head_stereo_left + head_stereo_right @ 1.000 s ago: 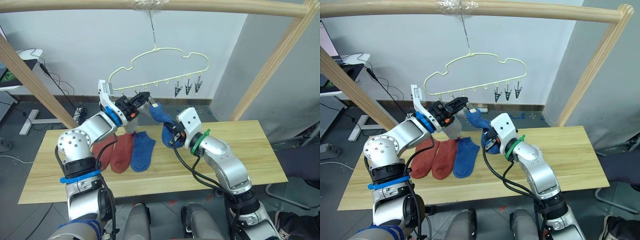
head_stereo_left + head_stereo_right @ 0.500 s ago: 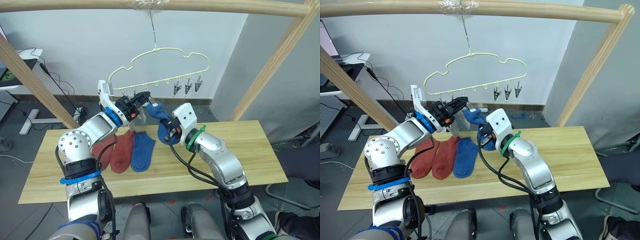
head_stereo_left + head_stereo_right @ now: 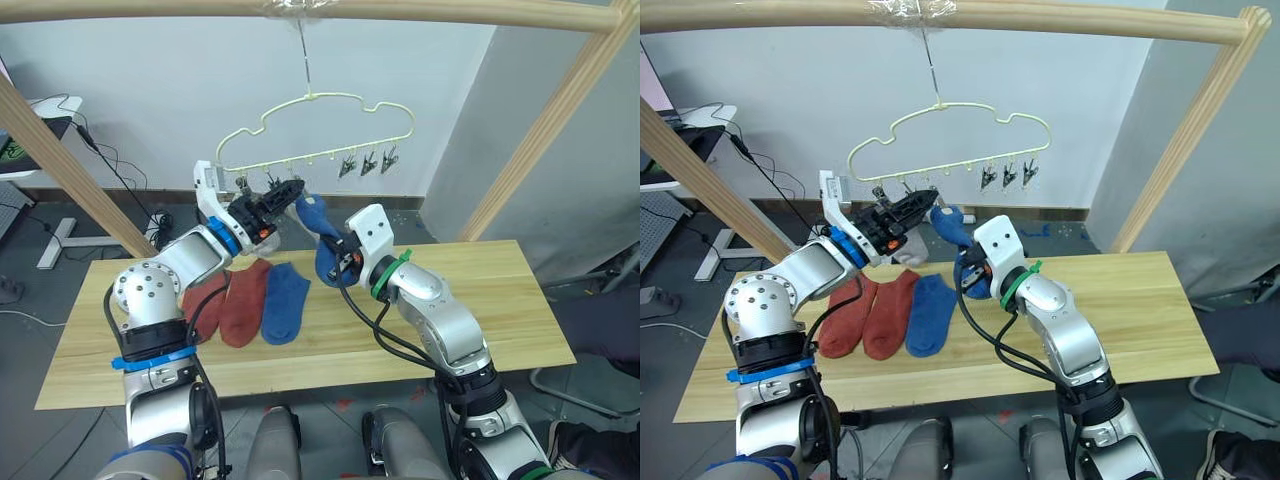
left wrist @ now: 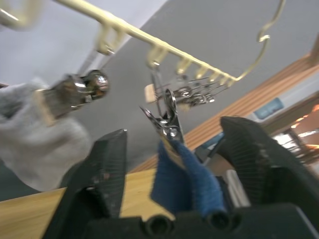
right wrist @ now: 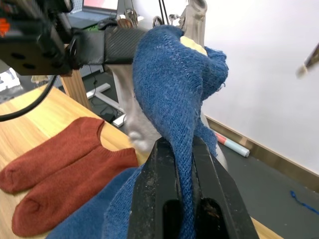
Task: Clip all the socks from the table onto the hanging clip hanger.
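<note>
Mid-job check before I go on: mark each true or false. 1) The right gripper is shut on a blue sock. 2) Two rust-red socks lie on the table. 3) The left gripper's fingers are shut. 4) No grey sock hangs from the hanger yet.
1) True: the right gripper is shut on the blue sock.
2) True: the rust-red socks lie on the table.
3) False: the left gripper is open around a clip.
4) False: a grey sock hangs clipped on the clip hanger.
</note>
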Action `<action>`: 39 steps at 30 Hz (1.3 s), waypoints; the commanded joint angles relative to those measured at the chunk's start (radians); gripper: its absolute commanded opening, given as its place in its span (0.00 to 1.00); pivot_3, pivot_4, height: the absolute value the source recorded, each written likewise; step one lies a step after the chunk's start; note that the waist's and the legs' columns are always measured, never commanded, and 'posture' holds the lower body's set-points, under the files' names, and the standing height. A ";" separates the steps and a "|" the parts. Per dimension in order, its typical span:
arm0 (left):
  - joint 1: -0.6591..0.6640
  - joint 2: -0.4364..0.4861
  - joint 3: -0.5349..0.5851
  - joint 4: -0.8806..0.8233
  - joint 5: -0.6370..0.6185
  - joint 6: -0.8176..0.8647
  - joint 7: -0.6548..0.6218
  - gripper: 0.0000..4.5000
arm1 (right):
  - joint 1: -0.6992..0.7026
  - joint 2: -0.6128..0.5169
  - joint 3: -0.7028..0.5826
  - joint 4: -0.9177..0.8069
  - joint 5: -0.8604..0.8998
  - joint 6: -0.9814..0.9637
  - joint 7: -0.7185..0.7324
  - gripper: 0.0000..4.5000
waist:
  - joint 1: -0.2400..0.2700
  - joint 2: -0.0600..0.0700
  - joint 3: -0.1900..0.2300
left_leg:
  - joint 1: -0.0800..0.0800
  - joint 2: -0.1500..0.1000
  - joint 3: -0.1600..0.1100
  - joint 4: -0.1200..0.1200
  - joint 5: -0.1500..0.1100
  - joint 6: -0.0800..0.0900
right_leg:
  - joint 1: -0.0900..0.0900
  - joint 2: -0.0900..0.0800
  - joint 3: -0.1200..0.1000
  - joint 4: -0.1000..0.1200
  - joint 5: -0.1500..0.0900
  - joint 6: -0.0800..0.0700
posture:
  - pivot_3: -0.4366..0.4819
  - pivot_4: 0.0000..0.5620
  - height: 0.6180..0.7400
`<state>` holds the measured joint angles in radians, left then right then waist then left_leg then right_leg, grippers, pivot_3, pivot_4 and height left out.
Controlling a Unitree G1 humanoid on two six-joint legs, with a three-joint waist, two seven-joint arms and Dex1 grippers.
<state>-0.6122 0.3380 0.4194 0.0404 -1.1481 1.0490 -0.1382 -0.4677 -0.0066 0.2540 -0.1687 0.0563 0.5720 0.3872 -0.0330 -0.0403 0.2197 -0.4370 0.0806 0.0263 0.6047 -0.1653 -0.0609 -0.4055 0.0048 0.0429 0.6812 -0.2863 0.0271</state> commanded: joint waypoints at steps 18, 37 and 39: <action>0.328 0.226 -0.135 -0.487 0.163 -0.116 -0.221 1.00 | -0.004 -0.095 -0.173 0.055 0.162 -0.038 0.057 0.99 | 0.010 0.000 0.000 | 0.000 -0.001 0.001 -0.003 0.000 0.000 | -0.001 -0.003 -0.001 -0.001 0.000 -0.001 | 0.55 0.37 1.00; 0.360 0.244 -0.157 -0.477 0.290 -0.221 -0.283 1.00 | -0.174 -0.028 -0.238 0.149 0.153 -0.174 -0.102 0.68 | 0.011 0.001 0.001 | 0.000 0.000 0.003 -0.008 0.000 0.000 | -0.002 -0.002 0.001 -0.001 -0.001 -0.002 | 0.56 0.37 1.00; 0.362 0.251 -0.151 -0.498 0.289 -0.193 -0.253 1.00 | -0.170 -0.025 -0.232 0.145 0.152 -0.176 -0.104 0.68 | 0.011 0.001 0.001 | 0.000 0.000 0.002 -0.008 0.000 0.000 | -0.002 -0.002 0.000 -0.001 -0.001 -0.002 | 0.58 0.37 1.00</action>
<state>-0.2474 0.5813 0.2443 -0.4169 -0.8424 0.8386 -0.4185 -0.6283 -0.0333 0.0230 0.0043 0.2097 0.4211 0.2840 -0.0219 -0.0395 0.2209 -0.4367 0.0805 0.0284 0.5969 -0.1654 -0.0608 -0.4078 0.0028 0.0428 0.6800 -0.2871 0.0256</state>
